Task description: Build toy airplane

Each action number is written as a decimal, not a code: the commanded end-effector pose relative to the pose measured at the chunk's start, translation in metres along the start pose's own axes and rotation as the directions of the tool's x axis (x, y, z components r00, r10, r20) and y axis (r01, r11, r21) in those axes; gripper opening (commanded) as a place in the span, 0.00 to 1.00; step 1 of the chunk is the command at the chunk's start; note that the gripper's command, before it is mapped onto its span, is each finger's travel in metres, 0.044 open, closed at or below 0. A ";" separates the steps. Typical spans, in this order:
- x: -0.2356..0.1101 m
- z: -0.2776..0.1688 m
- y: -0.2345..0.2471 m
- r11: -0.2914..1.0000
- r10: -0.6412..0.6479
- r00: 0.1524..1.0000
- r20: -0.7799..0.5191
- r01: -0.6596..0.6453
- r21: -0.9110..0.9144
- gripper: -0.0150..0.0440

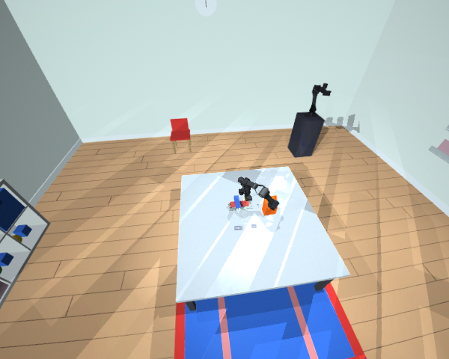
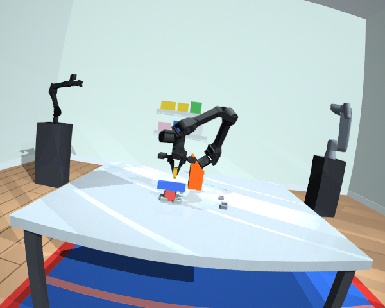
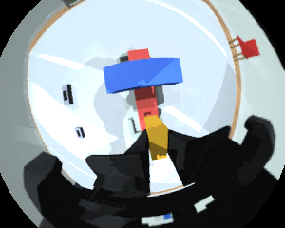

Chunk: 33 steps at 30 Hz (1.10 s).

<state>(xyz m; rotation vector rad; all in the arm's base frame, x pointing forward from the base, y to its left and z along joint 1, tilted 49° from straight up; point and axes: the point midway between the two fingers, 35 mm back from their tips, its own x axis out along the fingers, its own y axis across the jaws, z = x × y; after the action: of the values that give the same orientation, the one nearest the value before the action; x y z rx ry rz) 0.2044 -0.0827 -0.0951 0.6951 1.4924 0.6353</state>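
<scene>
The red fuselage lies in the grey cradle jig near the middle of the table. The blue wing sits across the top of it. My gripper is shut on the yellow tail fin. It holds the fin upright, a little above the fuselage's tail end behind the wing. In the wrist view the fin's lower end lines up with the red fuselage. I cannot tell if they touch.
An orange block stands on the table by the arm's base, right of the jig. Two small grey holders lie in front. Other arms on dark pedestals stand off the table.
</scene>
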 end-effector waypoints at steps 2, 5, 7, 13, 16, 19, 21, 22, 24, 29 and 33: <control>0.000 0.000 -0.002 1.000 -0.006 1.000 0.000 0.006 -0.008 0.36; 0.000 0.001 -0.002 1.000 -0.006 1.000 0.000 0.006 -0.008 0.36; 0.000 0.001 -0.002 1.000 -0.007 1.000 0.000 0.007 -0.008 0.36; 0.000 0.001 -0.002 1.000 -0.007 1.000 0.000 0.007 -0.008 0.36; 0.000 0.001 -0.002 1.000 -0.007 1.000 0.000 0.007 -0.008 0.36; -0.001 0.001 -0.003 1.000 -0.007 1.000 0.000 0.007 -0.008 0.36; 0.001 0.001 -0.003 1.000 -0.007 1.000 0.000 0.007 -0.008 0.36; 0.002 0.001 -0.003 1.000 -0.007 1.000 0.000 0.007 -0.008 0.36; 0.005 0.001 -0.003 1.000 -0.007 1.000 0.000 0.007 -0.008 0.36; 0.013 0.001 -0.003 1.000 -0.007 1.000 0.000 0.007 -0.008 0.36; 0.020 0.001 -0.003 1.000 -0.006 1.000 0.000 0.006 -0.008 0.36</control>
<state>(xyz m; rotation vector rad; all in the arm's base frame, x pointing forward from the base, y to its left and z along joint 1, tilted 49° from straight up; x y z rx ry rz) 0.2068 -0.0752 -0.1084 0.6725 1.4887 0.6358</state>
